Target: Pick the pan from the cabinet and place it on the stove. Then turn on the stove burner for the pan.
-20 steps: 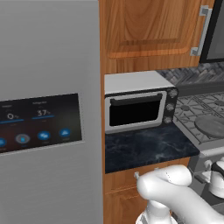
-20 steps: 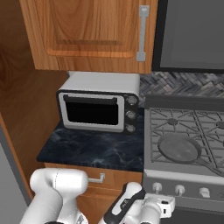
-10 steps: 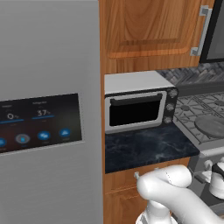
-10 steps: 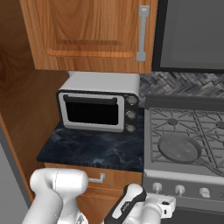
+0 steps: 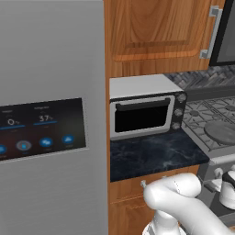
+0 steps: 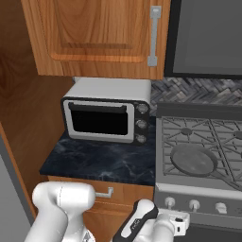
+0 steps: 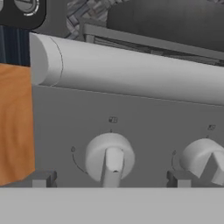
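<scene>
My gripper [image 7: 111, 179] is open and low in front of the stove [image 6: 163, 139], its two fingertips [image 7: 43, 178] standing either side of the leftmost round knob [image 7: 109, 157] without touching it. A second knob [image 7: 203, 159] shows to the right. On the stove's front left burner rests a round shallow grey pan [image 6: 194, 159], also visible as the pan [image 5: 222, 131] from the left base view; I cannot make out its handle. The brown wall cabinet [image 6: 94, 38] above the counter has its door shut, with a silver bar handle [image 6: 153, 35].
A silver toaster oven [image 6: 106, 116] stands on the dark marble counter [image 6: 99, 163] left of the stove. A drawer handle [image 6: 106, 193] sits below the counter. A tall grey fridge [image 5: 50, 114] with a display panel bounds the left. Wood panel [image 7: 15, 122] borders the knob panel.
</scene>
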Tool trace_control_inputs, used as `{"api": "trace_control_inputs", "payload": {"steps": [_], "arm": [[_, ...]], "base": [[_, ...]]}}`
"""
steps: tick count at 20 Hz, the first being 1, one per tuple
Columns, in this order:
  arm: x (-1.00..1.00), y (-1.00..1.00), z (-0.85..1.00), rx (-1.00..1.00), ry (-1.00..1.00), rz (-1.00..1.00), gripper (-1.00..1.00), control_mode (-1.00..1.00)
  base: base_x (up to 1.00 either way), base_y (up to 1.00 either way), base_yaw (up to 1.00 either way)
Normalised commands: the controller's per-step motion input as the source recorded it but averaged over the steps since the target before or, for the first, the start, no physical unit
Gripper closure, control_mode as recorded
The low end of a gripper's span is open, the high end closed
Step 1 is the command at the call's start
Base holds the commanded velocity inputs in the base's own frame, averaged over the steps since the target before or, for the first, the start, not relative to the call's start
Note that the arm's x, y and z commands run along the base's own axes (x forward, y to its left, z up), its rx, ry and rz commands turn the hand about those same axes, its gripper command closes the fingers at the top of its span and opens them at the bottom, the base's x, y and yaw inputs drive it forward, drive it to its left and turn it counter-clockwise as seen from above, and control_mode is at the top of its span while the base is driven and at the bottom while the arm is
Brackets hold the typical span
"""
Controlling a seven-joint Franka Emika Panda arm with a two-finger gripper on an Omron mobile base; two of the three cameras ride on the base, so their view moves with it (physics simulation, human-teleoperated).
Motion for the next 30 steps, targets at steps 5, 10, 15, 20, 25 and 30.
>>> {"api": "trace_control_inputs", "payload": {"steps": [5, 10, 15, 20, 25, 30], "arm": [[0.08, 0.01, 0.00, 0.02, -0.01, 0.00, -1.00, -1.00], [0.09, 0.00, 0.00, 0.02, -0.02, 0.00, -1.00, -1.00], [0.09, 0.00, 0.00, 0.01, -0.01, 0.00, -1.00, -1.00], [0.09, 0.00, 0.00, 0.01, -0.01, 0.00, -1.00, -1.00], [0.03, 0.02, -0.07, 0.00, -0.01, 0.00, -1.00, -1.00], [0.02, 0.00, -0.14, 0.00, 0.00, 0.00, -1.00, -1.00]], "base": [[0.00, 0.00, 0.00], [0.00, 0.00, 0.00], [0.00, 0.00, 0.00], [0.00, 0.00, 0.00], [0.00, 0.00, 0.00], [0.00, 0.00, 0.00]]}}
